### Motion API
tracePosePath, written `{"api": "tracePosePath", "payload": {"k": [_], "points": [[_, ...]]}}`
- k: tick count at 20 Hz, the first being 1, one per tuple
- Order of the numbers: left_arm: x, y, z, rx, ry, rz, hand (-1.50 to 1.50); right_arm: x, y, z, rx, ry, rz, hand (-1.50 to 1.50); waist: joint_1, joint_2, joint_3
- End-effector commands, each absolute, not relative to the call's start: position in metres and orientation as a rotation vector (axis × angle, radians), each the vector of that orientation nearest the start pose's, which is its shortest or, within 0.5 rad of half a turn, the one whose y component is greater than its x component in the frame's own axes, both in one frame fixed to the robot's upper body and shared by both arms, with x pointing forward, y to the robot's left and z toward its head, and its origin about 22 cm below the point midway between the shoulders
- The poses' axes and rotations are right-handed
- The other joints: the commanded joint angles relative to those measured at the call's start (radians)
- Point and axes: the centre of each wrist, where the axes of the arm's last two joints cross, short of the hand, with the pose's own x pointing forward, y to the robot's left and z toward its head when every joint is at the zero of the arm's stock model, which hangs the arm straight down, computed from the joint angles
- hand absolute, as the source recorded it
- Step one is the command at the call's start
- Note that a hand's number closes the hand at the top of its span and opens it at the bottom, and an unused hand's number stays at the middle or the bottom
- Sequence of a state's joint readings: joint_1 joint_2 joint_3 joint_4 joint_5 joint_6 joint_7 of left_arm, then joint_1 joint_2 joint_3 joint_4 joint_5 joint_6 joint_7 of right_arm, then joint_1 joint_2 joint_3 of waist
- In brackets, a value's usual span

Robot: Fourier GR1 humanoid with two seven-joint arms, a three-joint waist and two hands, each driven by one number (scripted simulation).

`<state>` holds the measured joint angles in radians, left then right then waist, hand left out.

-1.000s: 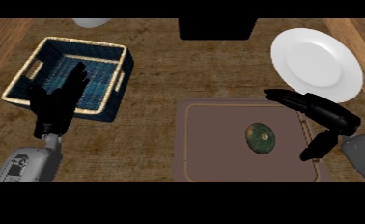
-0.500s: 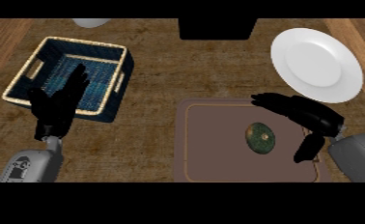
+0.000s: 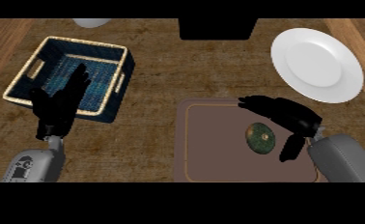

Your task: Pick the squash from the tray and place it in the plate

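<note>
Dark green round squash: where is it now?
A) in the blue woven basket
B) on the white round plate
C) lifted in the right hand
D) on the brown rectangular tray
D: the dark green round squash lies on the brown rectangular tray, the black right hand open beside it.

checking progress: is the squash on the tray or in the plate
On the tray: the squash lies on its brown surface by the right hand; the white plate holds nothing.

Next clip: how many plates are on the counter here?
1. The white plate sits at the view's upper right, beyond the tray. A pale object cut off at the top edge could be another dish; I cannot tell.
</note>
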<state>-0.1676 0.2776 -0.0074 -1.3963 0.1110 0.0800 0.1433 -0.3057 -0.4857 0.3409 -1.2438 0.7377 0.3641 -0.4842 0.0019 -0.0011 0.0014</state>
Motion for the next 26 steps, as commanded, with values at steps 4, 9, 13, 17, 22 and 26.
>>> {"api": "tracePosePath", "payload": {"k": [4,9,13,17,22,26], "points": [[0.278,0.278,0.006,0.153,-1.407,-0.089,0.0,0.301,-0.247,-0.001,-0.175,-1.411,1.669,-1.5,-0.001,0.001,-0.001],[0.296,0.275,0.023,0.174,-1.424,-0.09,0.0,0.317,-0.24,-0.007,-0.136,-1.331,1.8,-1.5,0.003,0.003,-0.001],[0.279,0.276,0.032,0.178,-1.394,-0.079,0.0,0.293,-0.252,-0.006,-0.08,-1.363,1.865,1.5,0.0,0.0,-0.001],[0.293,0.295,0.025,0.17,-1.406,-0.073,0.0,0.301,-0.254,-0.019,-0.041,-1.398,1.837,1.5,0.001,0.003,-0.001],[0.287,0.285,0.024,0.18,-1.397,-0.087,0.0,0.305,-0.226,-0.016,-0.107,-1.384,1.679,1.5,0.0,0.002,-0.001],[0.283,0.277,0.024,0.174,-1.414,-0.085,0.0,0.313,-0.212,-0.02,-0.206,-1.29,1.452,1.5,0.001,0.001,-0.001]]}}
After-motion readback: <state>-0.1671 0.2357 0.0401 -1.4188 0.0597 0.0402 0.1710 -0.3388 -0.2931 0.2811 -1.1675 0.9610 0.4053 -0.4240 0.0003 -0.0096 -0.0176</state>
